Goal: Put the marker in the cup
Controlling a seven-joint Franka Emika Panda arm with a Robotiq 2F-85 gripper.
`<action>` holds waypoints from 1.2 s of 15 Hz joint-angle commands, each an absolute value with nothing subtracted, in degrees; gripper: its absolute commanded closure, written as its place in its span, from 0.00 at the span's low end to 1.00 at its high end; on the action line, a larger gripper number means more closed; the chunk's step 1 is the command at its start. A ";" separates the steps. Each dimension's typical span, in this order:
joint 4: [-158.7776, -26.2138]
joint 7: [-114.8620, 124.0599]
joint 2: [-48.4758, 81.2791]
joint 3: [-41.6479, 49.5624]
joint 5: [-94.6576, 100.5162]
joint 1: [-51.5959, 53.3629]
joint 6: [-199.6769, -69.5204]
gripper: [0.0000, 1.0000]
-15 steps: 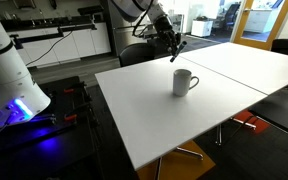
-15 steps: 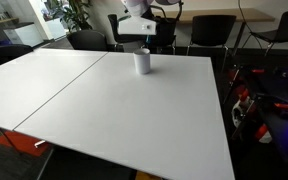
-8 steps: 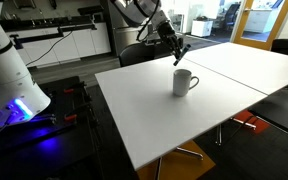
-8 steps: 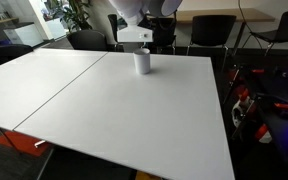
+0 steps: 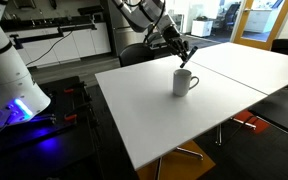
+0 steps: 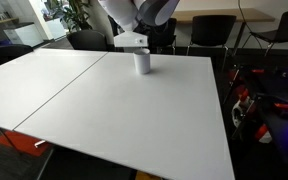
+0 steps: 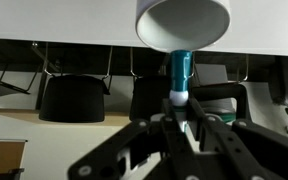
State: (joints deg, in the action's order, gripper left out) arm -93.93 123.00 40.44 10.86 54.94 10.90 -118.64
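With our pincer clamped on the marker just above the cup, we judge the placing step underway; next we centre over the mouth, lower, release.

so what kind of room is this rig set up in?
Probably an office or lab meeting room: big white tables pushed together, black office chairs at the far side, and low white cabinets along the back wall.
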 commanded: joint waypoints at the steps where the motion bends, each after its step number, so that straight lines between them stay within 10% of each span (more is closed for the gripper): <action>1: -88.82 121.56 44.15 9.29 55.29 9.02 -116.85 0.95; 16: -87.24 121.56 48.72 8.33 50.95 9.66 -116.29 0.95; 18: -89.04 123.01 47.44 8.65 51.16 10.12 -116.64 0.55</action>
